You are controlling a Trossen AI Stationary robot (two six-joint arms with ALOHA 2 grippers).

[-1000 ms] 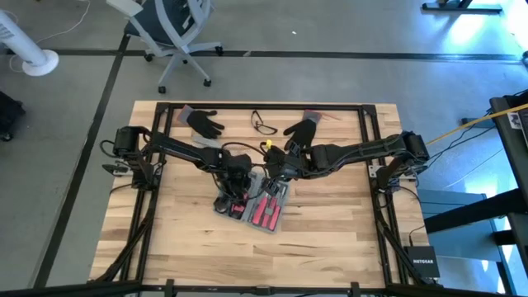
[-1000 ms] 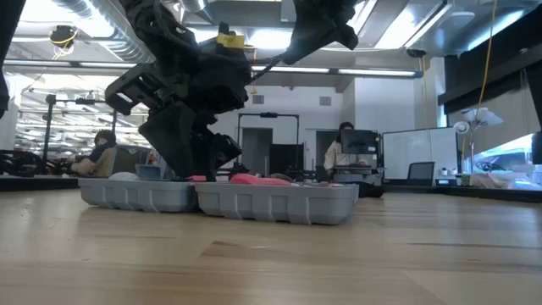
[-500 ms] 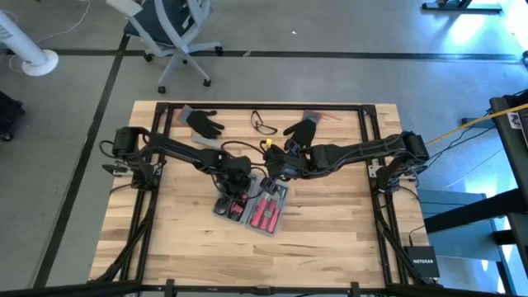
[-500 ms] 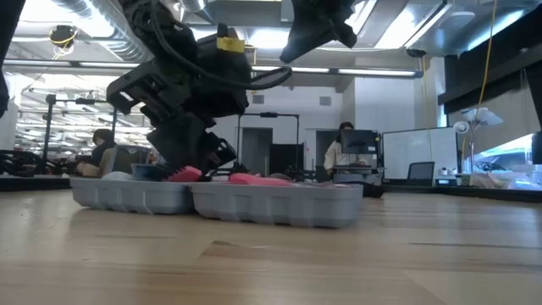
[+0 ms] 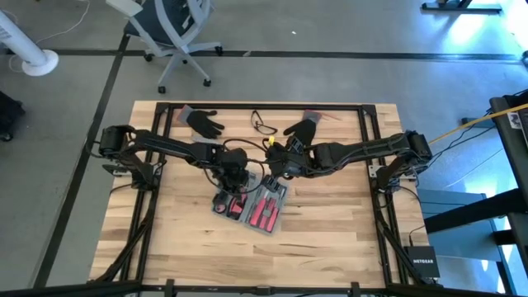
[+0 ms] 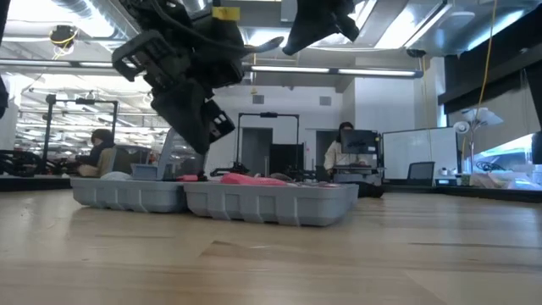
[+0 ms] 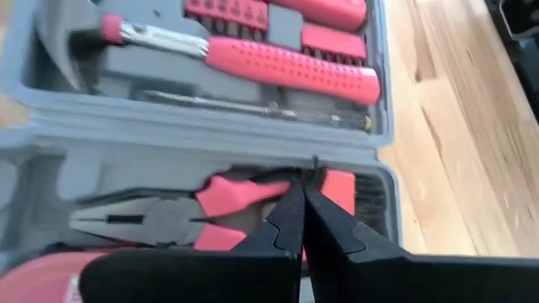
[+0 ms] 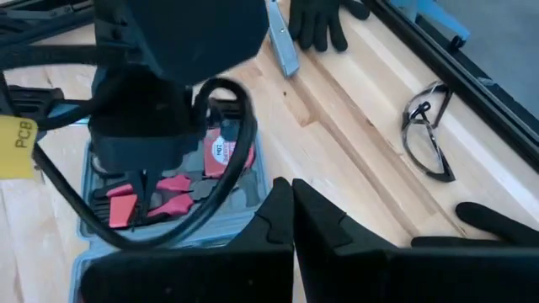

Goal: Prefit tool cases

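The tool case [image 5: 252, 206] lies open and flat near the middle of the wooden table [image 5: 330, 239], a bit toward the front. It is blue-grey and has two halves side by side. Red-handled tools sit in its shaped slots. In the left wrist view, one half holds a hammer [image 7: 227, 55] with a long red handle, and the other half holds pliers [image 7: 168, 215] with red grips. The left gripper [image 5: 234, 175] hangs just above the front part of the case, over the half with the pliers. Its two dark fingers [image 7: 290, 223] are pressed together with nothing between them. In the low view this gripper [image 6: 203, 135] is up in the air above the case [image 6: 216, 199] and is not touching it. The right gripper [image 5: 275, 165] is close by, just behind the case and beside the left one. Its fingers [image 8: 282, 210] are pressed together too, and they hold nothing. At the back of the table lie two black gloves, one [image 5: 202, 122] on the left side and one [image 5: 302, 129] on the right side. A pair of clear safety glasses [image 5: 263, 124] rests between them. A small grey bar [image 8: 283, 38] lies near the left glove. Far behind the table, a person [image 6: 343, 152] sits at a desk.
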